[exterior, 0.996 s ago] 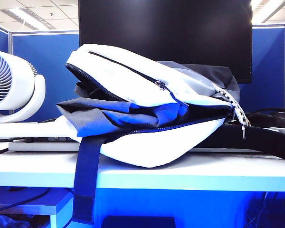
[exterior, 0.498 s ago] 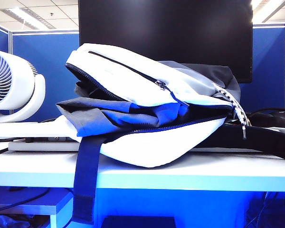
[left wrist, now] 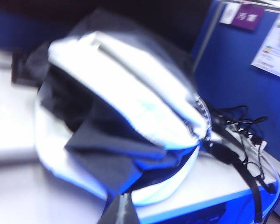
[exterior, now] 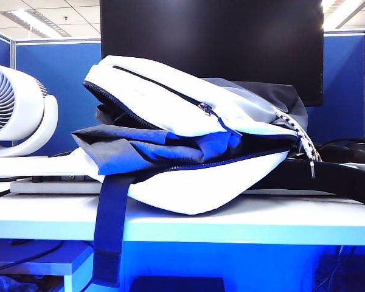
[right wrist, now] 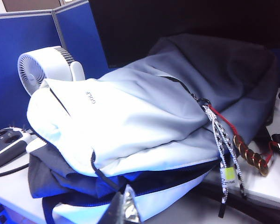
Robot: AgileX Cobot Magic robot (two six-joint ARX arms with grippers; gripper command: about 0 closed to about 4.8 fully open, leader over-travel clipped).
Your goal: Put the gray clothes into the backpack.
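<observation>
The white backpack [exterior: 170, 97] lies on its side on the white table [exterior: 243, 222], its blue-zippered mouth gaping toward the left. The gray clothes [exterior: 128, 149] are tucked into that mouth, with folds sticking out past the lower lip. Neither arm shows in the exterior view. In the left wrist view, which is blurred, my left gripper [left wrist: 122, 207] is shut and empty, drawn back from the backpack [left wrist: 140, 93] and the clothes [left wrist: 107, 154]. My right gripper [right wrist: 127, 205] is also shut and empty, apart from the backpack [right wrist: 116, 121] and the clothes [right wrist: 51, 179].
A white fan [exterior: 15, 109] stands at the left. A dark monitor [exterior: 213, 36] is behind the backpack. Black straps and cables lie at the right. A dark blue strap [exterior: 109, 225] hangs over the table's front edge. Speckled cords [right wrist: 221, 140] dangle from the backpack's gray top.
</observation>
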